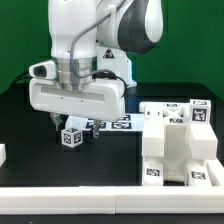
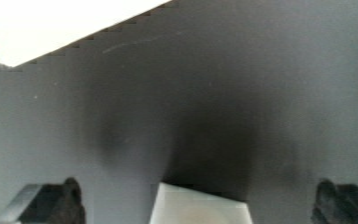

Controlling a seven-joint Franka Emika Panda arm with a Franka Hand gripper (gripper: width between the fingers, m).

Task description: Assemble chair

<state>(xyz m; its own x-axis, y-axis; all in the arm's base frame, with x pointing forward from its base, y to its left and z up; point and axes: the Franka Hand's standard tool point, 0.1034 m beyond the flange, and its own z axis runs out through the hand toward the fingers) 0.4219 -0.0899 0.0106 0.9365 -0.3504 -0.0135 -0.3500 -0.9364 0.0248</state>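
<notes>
hovering low over the black counter (image 1: 30, 190), our hand (image 1: 62, 119) spreads wide and empty; the chair (image 1: 178, 148) sits assembled near the counter's front corner, and we close on the small tagged cube next.

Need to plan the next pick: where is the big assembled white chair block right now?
In the exterior view, the chair block stands on the table at the right, apart from the gripper and the small tagged cube.
</notes>
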